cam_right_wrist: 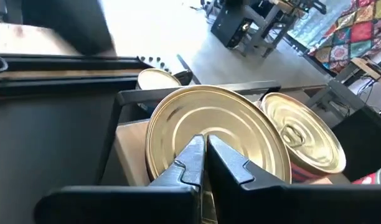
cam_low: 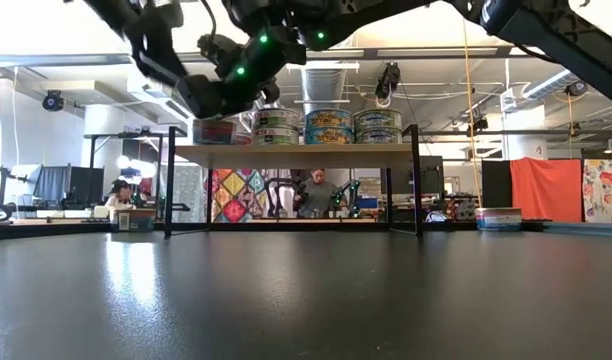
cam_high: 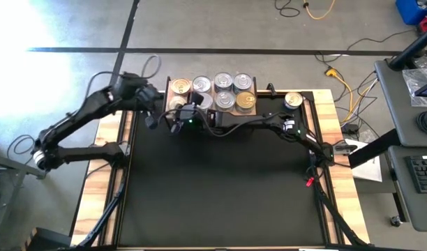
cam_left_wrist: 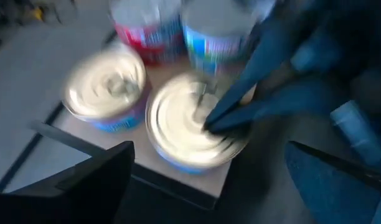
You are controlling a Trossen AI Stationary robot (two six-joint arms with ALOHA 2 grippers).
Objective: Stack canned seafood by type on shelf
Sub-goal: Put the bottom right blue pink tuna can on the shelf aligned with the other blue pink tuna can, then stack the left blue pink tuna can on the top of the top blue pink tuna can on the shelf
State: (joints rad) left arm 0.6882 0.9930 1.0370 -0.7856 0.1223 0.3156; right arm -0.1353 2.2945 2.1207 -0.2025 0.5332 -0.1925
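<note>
Both grippers crowd the shelf's [cam_high: 264, 89] left end, the right gripper [cam_right_wrist: 205, 163] pinched nearly shut over a tin [cam_right_wrist: 215, 134], seemingly empty-handed; these rigid, slick tins want gripping across their walls.

Cans [cam_high: 223, 91] crowd the shelf [cam_low: 296, 151]; one can [cam_high: 293, 100] sits right of it.

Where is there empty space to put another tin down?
The big black table top in front of the shelf is bare, from the arms to the near edge. One lone tin sits right of the shelf. The shelf is crowded: tins cover it, and both grippers press in at its left end.
</note>
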